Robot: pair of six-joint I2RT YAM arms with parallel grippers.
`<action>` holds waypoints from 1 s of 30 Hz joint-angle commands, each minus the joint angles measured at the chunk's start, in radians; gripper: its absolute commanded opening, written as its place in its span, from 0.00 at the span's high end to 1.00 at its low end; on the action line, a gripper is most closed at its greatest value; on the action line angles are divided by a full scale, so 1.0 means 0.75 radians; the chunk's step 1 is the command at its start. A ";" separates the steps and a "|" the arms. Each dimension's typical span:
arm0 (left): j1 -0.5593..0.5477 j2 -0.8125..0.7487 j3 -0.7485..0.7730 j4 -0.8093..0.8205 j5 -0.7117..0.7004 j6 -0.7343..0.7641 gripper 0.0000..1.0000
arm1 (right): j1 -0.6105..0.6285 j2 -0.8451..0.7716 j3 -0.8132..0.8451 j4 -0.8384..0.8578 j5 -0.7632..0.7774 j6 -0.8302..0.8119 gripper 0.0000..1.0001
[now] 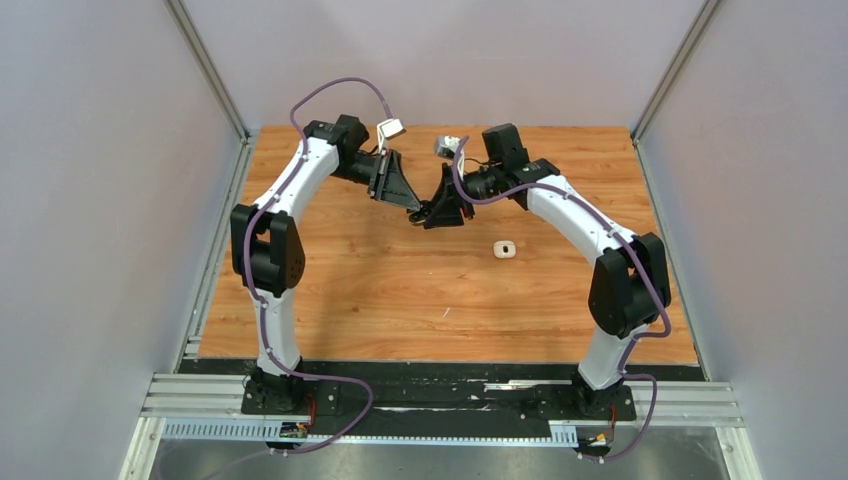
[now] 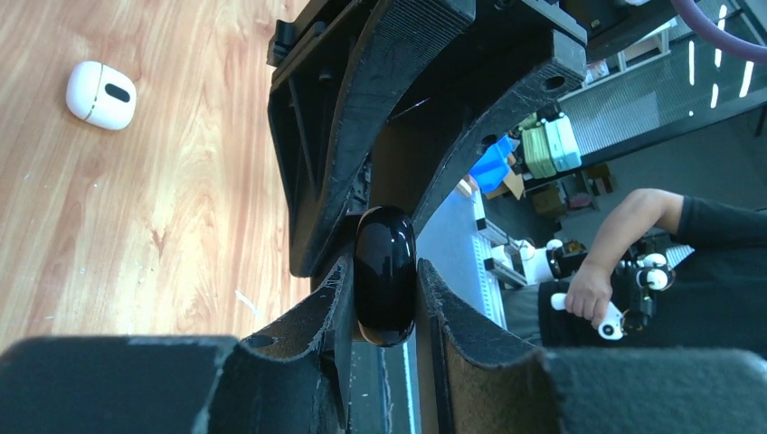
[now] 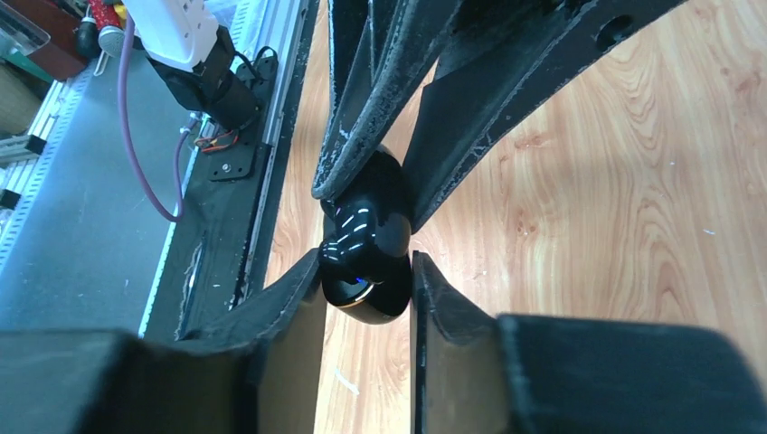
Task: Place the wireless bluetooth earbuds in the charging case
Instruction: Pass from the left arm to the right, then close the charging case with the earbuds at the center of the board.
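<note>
- Earbuds: none can be made out in any view (too small, or hidden inside a case; which one cannot be told). No insertion is judged done yet.
- Black case is held clear of the table, between the two arms, toward 12 o'clock from the board's centre.
- Left gripper is clamped almost fully shut across the case's thin faces. The case is pinned edge-on, so its far end is exposed for the other arm.
- Right gripper is set opposite, seen at 12 o'clock in the left wrist view. Its jaws stand partway open on either side of the free end, with the pads at or just off the glossy skin. Whether a firm grip is made cannot be told.
- Judged reason for the two-arm hold: one arm is used as a vice and the other to work the lid, since a smooth pebble shape is hard to open against the table.
- White case lies on the table at 4 o'clock from the grippers, well apart and untouched.
- Risk, as judged: the shell is glossy and the pad contact narrow, so slip or twist is likely if the free end is pulled off-axis.
</note>
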 commanded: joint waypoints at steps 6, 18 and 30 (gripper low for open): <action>0.003 -0.053 0.032 0.095 -0.054 -0.108 0.81 | -0.006 -0.019 -0.009 0.155 0.050 0.183 0.87; -0.082 -0.419 -0.285 0.658 -0.565 -0.315 0.32 | -0.037 0.045 -0.128 0.499 0.093 0.866 0.84; -0.026 -0.637 -0.513 1.033 -1.217 -0.513 0.27 | -0.165 0.204 -0.262 0.465 0.220 0.961 0.79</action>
